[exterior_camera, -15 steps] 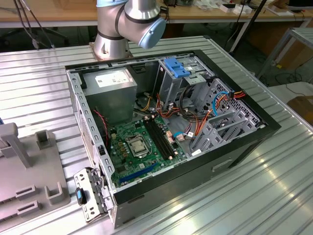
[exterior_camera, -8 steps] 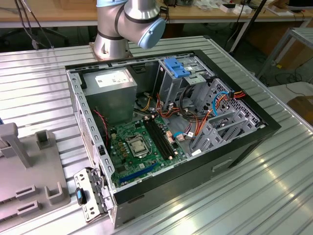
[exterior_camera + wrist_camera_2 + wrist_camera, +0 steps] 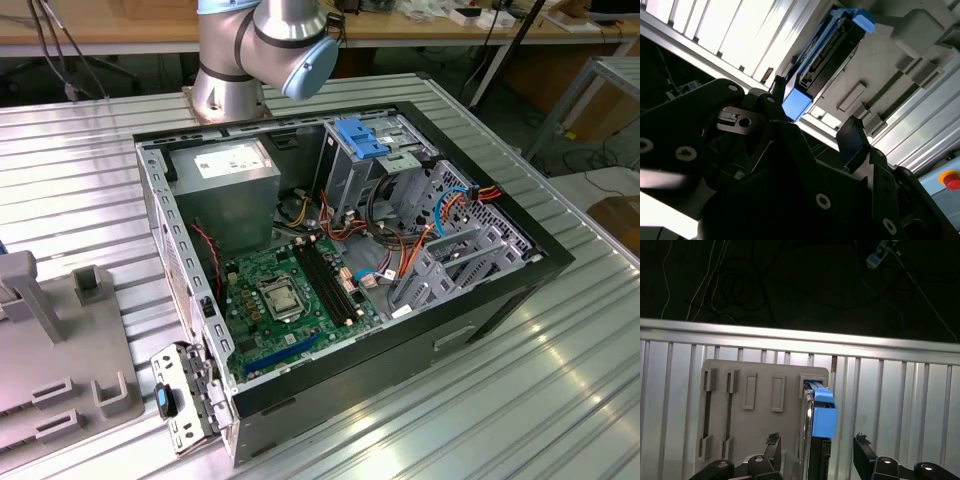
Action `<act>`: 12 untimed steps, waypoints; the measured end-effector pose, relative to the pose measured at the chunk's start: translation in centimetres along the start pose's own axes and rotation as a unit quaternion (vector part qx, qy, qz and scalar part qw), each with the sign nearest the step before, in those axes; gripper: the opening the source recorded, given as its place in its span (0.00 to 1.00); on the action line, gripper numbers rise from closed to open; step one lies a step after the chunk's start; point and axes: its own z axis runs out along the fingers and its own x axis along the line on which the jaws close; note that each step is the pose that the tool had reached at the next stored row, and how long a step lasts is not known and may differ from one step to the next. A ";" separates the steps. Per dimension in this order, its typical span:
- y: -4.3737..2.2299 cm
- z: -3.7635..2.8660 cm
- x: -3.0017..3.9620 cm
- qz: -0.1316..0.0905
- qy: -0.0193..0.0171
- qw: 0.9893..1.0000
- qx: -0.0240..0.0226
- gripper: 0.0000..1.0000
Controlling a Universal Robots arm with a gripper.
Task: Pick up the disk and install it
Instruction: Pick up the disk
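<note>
Two dark fingers (image 3: 773, 446) of the gripper (image 3: 817, 450) are seen spread wide apart in both wrist views, and nothing is clamped by them. The disk (image 3: 823, 417) is found between the fingers, with a free gap on each side in the first wrist view, so no contact is made. The disk is stood on its edge in a slot of the grey holder (image 3: 755, 410), and its bright blue carrier frame is turned towards the cameras. The holder is laid flat on the ribbed metal table (image 3: 900, 405). In the exterior view an open computer case (image 3: 480, 330) is placed on the same table, with the green motherboard (image 3: 290, 290) exposed. A blue bracket (image 3: 360, 135) is fixed to the drive cage, near the base of the arm (image 3: 265, 50). Part of the grey holder is shown at the exterior view's left, close beside the case.
</note>
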 end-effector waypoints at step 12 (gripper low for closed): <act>0.87 1.89 -0.15 0.023 0.000 1.000 0.001 0.68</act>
